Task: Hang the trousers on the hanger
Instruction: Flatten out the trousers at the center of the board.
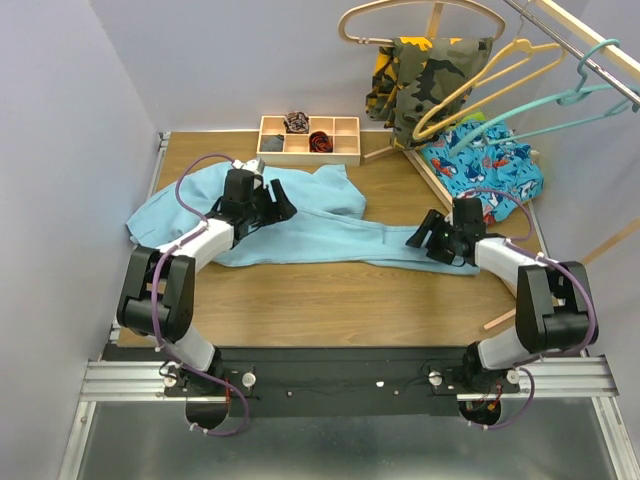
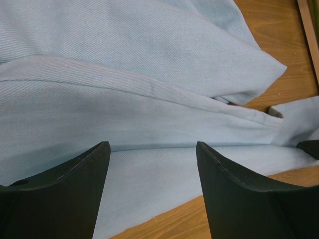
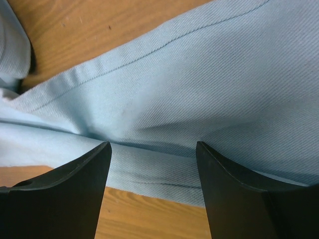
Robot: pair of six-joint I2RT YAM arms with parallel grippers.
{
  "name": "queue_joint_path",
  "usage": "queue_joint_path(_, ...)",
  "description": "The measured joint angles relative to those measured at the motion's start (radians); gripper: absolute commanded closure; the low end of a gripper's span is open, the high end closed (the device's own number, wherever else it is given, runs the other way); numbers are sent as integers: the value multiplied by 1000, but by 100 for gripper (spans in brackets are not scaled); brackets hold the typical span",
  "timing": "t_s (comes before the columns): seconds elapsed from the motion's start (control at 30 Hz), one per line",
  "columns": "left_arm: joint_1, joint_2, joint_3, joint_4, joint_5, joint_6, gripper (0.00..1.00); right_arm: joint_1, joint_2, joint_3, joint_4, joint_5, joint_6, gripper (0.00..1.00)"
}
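Trousers sprawl from 9 to 3 o'clock, short of the table near edge. Tray at 12, rack at 2. Both arms are low, wrists pitched down. Left claw is spread wide over the folds, gripping nothing. Right claw is spread wide over the leg, gripping nothing. Hanger on rack, well apart.

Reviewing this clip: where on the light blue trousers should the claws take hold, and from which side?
Probably from above at a slant. The trousers lie flat on the table, with no edge lifted to slide under, so pinch raised folds. The open left claw has a folded ridge just ahead. The open right claw sits over a crease in the leg.
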Motion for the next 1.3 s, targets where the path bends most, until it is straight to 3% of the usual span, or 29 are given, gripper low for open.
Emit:
queue_joint_path(0.43, 0, 135, -28, 53, 23, -8, 21, 1, -93, -46, -105, -29, 6, 23)
queue_joint_path(1.3, 16, 168, -24, 87, 36, -18, 21, 8, -321, -176, -326, -102, 39, 23)
